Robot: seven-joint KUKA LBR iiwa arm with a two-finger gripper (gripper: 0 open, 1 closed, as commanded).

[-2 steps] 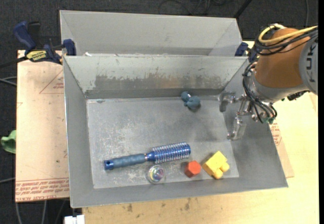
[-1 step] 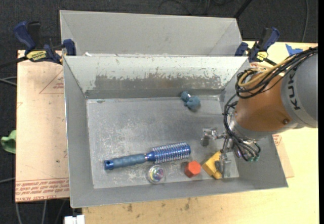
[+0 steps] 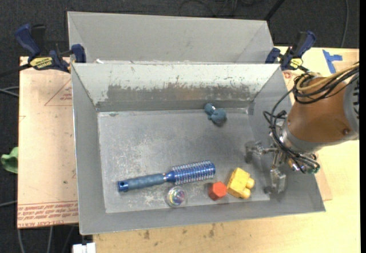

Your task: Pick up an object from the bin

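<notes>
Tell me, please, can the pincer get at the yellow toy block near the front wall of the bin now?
Probably yes. The pincer is just to the right of the yellow toy block, with nothing lying between them. The small red piece lies on the block's left side, away from the pincer.

The arm (image 3: 347,97) reached in from the right, its orange-covered wrist (image 3: 314,125) bent downward — the hand (image 3: 265,165) hung low at that side, two fingers (image 3: 278,180) spread apart.
</notes>
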